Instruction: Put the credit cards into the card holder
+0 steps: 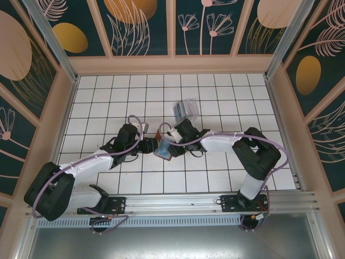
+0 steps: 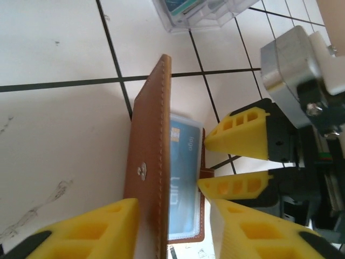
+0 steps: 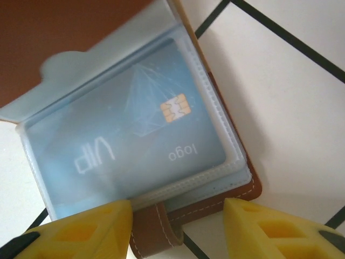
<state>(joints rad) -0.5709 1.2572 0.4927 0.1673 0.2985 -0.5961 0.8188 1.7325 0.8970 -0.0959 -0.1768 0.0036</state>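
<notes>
Credit card (image 3: 135,140) sits inside open card holder (image 3: 215,208)

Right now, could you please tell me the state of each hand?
Left hand: astride the holder; grip cannot be told.
Right hand: open, holding nothing.

Both arms reach inward and low, left gripper (image 1: 146,145) and right gripper (image 1: 174,148) almost tip to tip, the right's jaws parted, the left's partly apart, perhaps pinching something.
</notes>
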